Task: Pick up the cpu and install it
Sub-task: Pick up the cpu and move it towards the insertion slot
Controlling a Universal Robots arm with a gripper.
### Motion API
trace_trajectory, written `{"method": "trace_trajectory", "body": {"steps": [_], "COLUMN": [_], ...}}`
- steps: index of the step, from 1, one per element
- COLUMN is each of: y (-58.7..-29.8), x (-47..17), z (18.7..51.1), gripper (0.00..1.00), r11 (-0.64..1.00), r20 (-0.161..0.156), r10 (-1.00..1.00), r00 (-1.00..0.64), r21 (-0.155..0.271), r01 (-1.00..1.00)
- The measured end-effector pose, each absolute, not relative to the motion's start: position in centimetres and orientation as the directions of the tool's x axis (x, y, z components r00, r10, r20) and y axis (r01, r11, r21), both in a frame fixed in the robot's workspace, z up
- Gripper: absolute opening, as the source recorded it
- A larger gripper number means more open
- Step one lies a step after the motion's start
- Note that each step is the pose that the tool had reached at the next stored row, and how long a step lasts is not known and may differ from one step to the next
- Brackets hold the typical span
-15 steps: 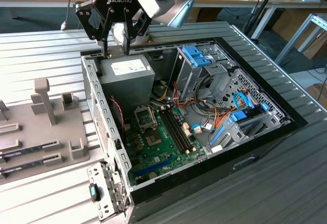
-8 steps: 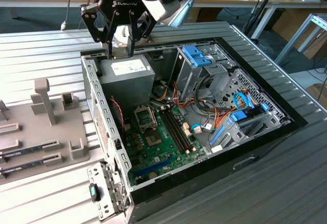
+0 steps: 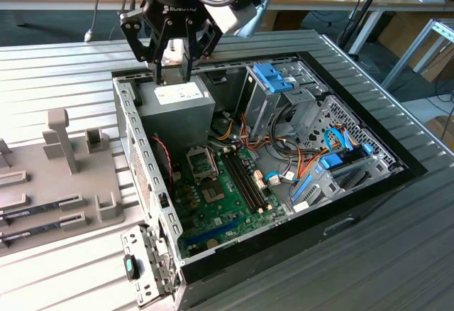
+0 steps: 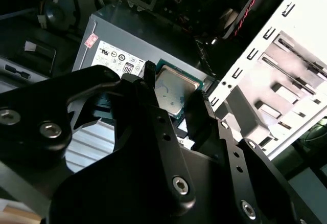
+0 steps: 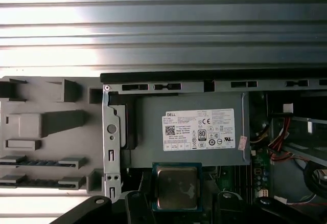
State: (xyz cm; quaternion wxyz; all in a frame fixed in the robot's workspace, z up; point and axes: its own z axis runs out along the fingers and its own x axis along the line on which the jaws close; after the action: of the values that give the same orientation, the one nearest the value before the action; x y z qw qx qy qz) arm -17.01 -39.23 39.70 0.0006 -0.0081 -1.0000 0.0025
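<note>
Pincer state: the pincer (image 4: 175,87) is clamped on the cpu (image 4: 172,93), with one of the fingers (image 4: 149,73) against each of two opposite edges.
Cpu location: held clear in the air above the power supply (image 5: 191,127), at the corner of the open computer case (image 3: 138,148). It touches nothing except the pincer.
Cpu orientation: the metal top faces the wrist cameras and the green rim shows around it. The underside is hidden.
Weight: judged very light, so it puts no real load on the grip.
Stiffness: judged rigid and flat, with no give under the fingers.
Surface: the smooth metal lid and thin edges are probably slippery, so the hold depends on square edge contact.
Fragility: judged high, since the contact face underneath and the board corners tolerate no knock or twist.
Hold point: the bare side edges, as now, never the underside.
Exterior view: shows the motherboard (image 3: 220,197) and the socket frame (image 3: 201,160) on it, just beside the power supply and well below the cpu.
First wrist view: shows the cpu squarely from above, the ribbed tabletop (image 5: 163,24) and the grey fixture tray (image 5: 51,127) with memory sticks (image 5: 38,162).
Second wrist view: shows the finger contact on the chip edges at close range.
</note>
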Motion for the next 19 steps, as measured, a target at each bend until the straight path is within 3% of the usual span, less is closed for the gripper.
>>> {"method": "trace_trajectory", "body": {"steps": [19], "y": [-39.7], "x": [-15.8], "z": [39.0], "gripper": [0.47], "r11": [1.000], "r20": [0.001], "r10": [0.016], "r00": [-1.000], "r21": [-0.009], "r01": [0.016]}}
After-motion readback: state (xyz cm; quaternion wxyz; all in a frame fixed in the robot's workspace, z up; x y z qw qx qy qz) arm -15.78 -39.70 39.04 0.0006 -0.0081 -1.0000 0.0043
